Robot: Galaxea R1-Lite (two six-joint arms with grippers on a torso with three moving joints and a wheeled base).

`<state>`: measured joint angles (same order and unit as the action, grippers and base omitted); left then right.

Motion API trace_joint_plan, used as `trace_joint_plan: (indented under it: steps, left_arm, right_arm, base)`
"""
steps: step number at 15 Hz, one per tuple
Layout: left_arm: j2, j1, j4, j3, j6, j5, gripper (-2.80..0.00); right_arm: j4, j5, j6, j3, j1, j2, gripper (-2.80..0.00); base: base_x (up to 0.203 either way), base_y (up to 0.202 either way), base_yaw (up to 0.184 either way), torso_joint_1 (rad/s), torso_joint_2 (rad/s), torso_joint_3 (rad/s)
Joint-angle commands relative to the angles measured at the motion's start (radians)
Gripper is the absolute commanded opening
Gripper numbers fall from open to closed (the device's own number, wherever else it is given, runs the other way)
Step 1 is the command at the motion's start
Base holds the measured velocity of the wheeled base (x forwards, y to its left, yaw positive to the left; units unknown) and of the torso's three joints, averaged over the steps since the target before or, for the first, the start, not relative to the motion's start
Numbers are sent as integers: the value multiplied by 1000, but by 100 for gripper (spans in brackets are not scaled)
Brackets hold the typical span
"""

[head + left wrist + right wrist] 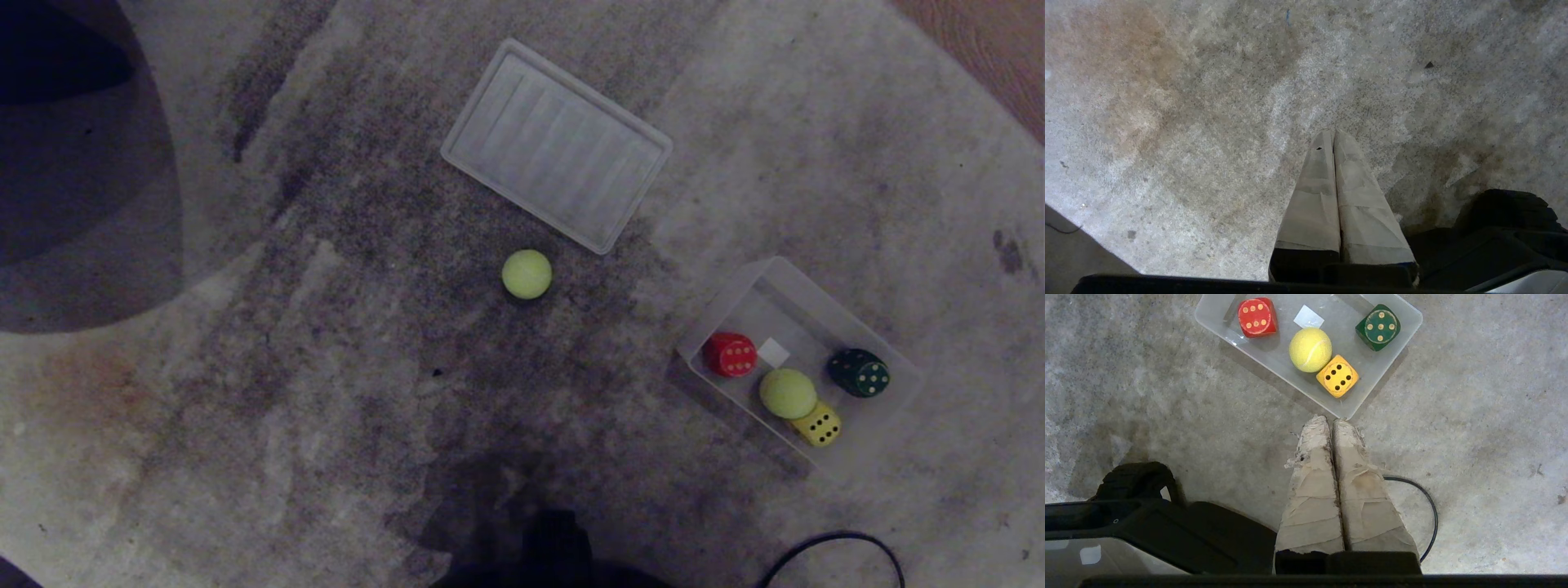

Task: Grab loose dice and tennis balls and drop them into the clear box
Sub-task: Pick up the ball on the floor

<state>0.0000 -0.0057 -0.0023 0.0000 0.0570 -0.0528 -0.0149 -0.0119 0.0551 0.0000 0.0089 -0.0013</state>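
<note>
One yellow-green tennis ball (526, 273) lies loose on the grey carpet in the middle of the head view. To its lower right stands the clear box (739, 290) (1208, 314). In it lie a red die (731, 354) (1256, 317), a second tennis ball (788, 393) (1310, 349), a yellow die (817, 425) (1337, 376) and a dark green die (859, 372) (1378, 326). My right gripper (1332, 421) is shut and empty, hanging just short of the box's near corner. My left gripper (1333, 134) is shut and empty over bare carpet. Neither arm shows in the head view.
A flat ribbed translucent lid (558, 145) lies beyond the loose ball. A black cable (833, 555) (1429, 514) loops on the carpet near the box. My dark base (555, 547) shows at the near edge. Wooden floor (980, 41) borders the carpet at the far right.
</note>
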Motion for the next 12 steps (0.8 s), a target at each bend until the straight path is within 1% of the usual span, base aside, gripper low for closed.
trace_joint_plan:
  steps: [1, 3, 5, 12]
  left_arm:
    - [2, 0, -1, 2, 0, 1, -280]
    - [2, 0, 1, 2, 1, -1, -280]
    - [2, 0, 1, 2, 3, -1, -280]
    - [2, 0, 2, 2, -3, 2, -280]
  right_arm:
    - [0, 0, -1, 3, 0, 3, -280]
    - [0, 1, -1, 3, 0, 3, -280]
    - [0, 1, -1, 3, 0, 3, -280]
    - [0, 1, -1, 3, 0, 3, -280]
  base:
    - [0, 0, 0, 0, 0, 0]
    - [0, 0, 0, 0, 0, 0]
    - [3, 74, -7, 1, 1, 1]
    - [0, 178, -2, 2, 3, 3]
